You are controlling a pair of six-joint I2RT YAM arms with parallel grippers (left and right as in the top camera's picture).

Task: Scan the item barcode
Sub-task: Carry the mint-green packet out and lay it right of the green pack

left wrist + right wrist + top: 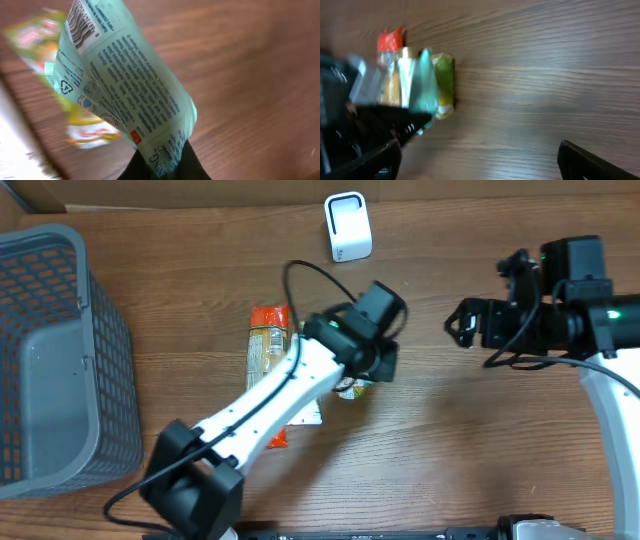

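My left gripper is shut on the bottom edge of a pale green packet, which it holds above the wooden table. The printed back of the packet faces the wrist camera, and its barcode sits at the far end. From overhead the left gripper is at the table's middle, and only a corner of the packet shows under it. A white scanner stands at the back. My right gripper hangs open to the right with nothing between its fingers; it sees the packet from the side.
More snack packets lie on the table beside the left arm, an orange one among them. A grey mesh basket fills the left side. A black cable loops behind the left wrist.
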